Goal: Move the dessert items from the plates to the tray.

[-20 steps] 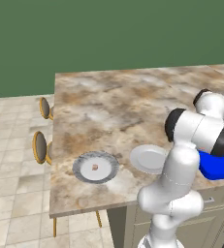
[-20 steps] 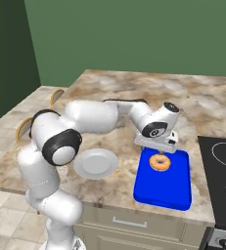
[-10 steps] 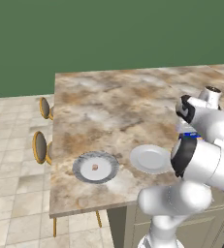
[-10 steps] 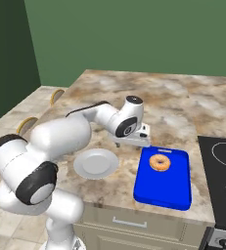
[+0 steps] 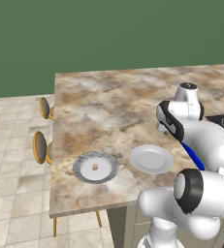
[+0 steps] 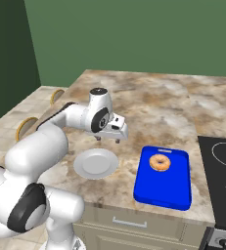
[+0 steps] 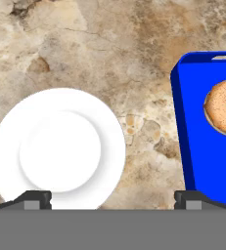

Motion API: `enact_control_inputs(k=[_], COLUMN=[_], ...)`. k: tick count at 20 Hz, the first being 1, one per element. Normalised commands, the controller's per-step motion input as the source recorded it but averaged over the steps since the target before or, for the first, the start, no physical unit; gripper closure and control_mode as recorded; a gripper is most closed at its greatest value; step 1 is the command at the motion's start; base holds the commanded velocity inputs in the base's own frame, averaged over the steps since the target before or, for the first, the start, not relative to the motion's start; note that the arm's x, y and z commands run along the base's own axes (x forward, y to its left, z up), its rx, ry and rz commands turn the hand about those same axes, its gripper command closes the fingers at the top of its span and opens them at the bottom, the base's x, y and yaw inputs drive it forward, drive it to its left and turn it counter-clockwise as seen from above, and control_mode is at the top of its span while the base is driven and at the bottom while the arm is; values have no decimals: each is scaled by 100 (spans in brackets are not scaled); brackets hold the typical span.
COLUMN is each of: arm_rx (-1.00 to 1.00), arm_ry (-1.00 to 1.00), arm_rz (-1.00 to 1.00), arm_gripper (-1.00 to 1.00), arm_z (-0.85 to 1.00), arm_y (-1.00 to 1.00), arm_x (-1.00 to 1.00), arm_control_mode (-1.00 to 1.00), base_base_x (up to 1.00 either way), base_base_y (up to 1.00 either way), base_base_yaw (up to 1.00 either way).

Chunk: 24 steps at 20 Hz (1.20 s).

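Donut lay on blue tray; grey-white plate bare. End effector hung above tabletop between plate and tray, jaws wide, holding nothing. Step in hand, likely: going for small morsel on dark-rimmed plate, well left; morsel tiny, hard to make out. Next: cross over bare plate, descend, pinch. Stovetop beside tray; stools off edge. Path looked free.
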Motion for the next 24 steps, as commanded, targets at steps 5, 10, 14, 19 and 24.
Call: enact_control_inputs(k=[5,10,14,19,24], arm_rx=[0,5,12,12,3], arm_ry=[0,-7,-10,-1,0], arm_rz=[-14,-5,0,3,2], arm_gripper=[-100,-100,-100,-100,-100], arm_z=[3,0,0,0,0], arm_y=[54,66,63,43,39], arm_x=[0,0,-7,-5,0], arm_control_mode=[-100,-100,-100,-100,-100], base_base_x=[0,0,0,0,0], base_base_y=[0,0,0,0,0], base_base_yaw=[0,0,0,0,0])
